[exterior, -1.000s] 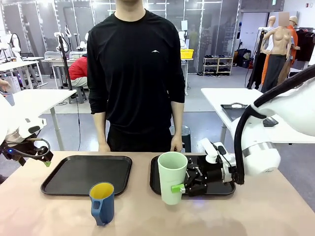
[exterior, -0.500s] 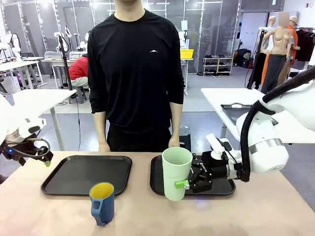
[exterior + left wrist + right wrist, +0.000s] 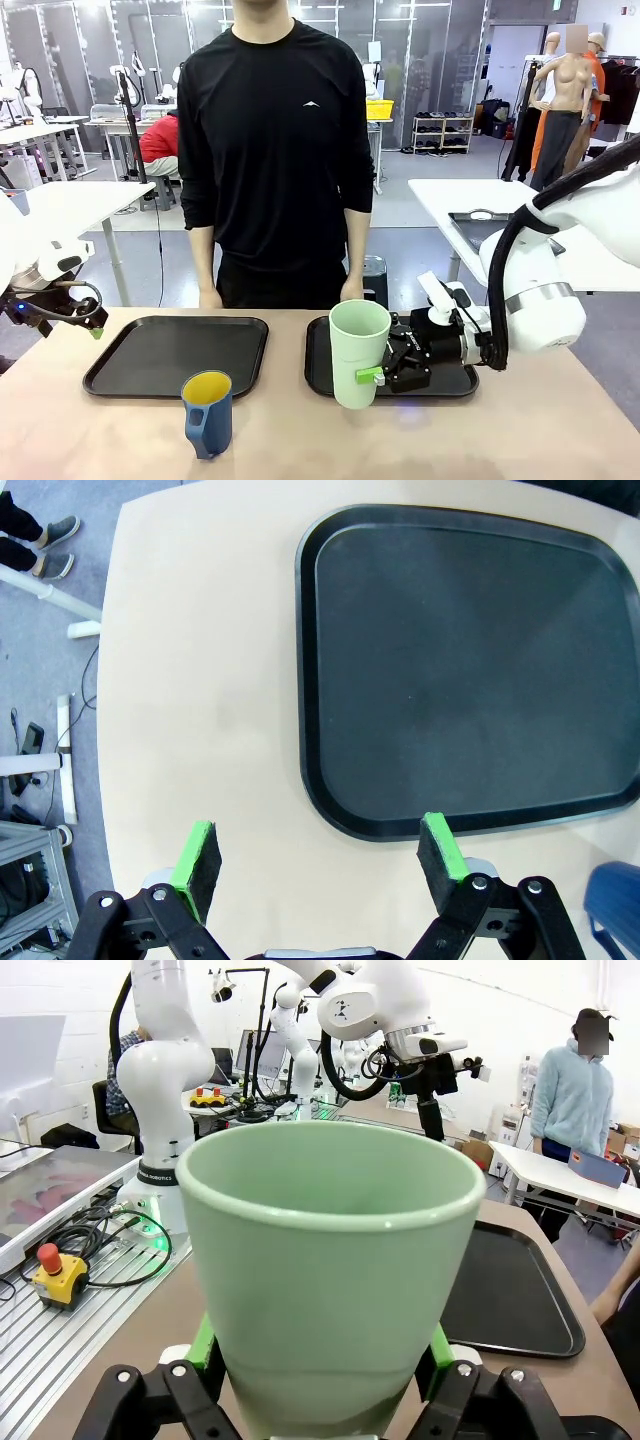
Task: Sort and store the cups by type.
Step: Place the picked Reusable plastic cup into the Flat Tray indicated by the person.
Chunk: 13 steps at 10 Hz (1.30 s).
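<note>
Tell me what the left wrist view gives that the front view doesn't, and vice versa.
Left wrist view: a clear look at the left gripper open, nothing between its pads, over bare table beside the left tray. Front view: the right gripper shut on the green cup by the right tray's near edge, with a person behind. Shared: the left tray and the blue cup, just its corner at the wrist.
</note>
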Each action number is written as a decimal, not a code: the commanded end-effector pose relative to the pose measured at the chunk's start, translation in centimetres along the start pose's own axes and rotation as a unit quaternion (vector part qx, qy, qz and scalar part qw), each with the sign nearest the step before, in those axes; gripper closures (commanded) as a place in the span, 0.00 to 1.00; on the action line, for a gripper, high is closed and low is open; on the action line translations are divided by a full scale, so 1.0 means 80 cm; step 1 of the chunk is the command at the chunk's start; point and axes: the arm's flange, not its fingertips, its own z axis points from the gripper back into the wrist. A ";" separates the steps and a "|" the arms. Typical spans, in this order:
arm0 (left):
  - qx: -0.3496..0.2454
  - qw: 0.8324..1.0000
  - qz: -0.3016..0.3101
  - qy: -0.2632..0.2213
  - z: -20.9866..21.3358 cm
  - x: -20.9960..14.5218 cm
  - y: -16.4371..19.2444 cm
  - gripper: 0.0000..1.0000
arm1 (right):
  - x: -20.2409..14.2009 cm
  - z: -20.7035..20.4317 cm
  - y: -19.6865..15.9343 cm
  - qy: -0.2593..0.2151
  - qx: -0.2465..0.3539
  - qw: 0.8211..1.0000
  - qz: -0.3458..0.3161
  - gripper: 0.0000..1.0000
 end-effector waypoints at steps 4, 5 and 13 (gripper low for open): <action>0.000 1.000 0.001 0.001 -0.001 0.000 0.001 0.00 | 0.001 -0.001 -0.003 0.001 0.001 1.000 0.002 0.61; 0.000 1.000 0.001 0.001 -0.001 0.000 0.001 0.00 | 0.001 -0.001 -0.003 0.001 0.001 1.000 0.002 0.61; 0.000 1.000 0.001 0.001 -0.001 0.000 0.001 0.00 | 0.001 -0.001 -0.003 0.001 0.001 1.000 0.002 0.61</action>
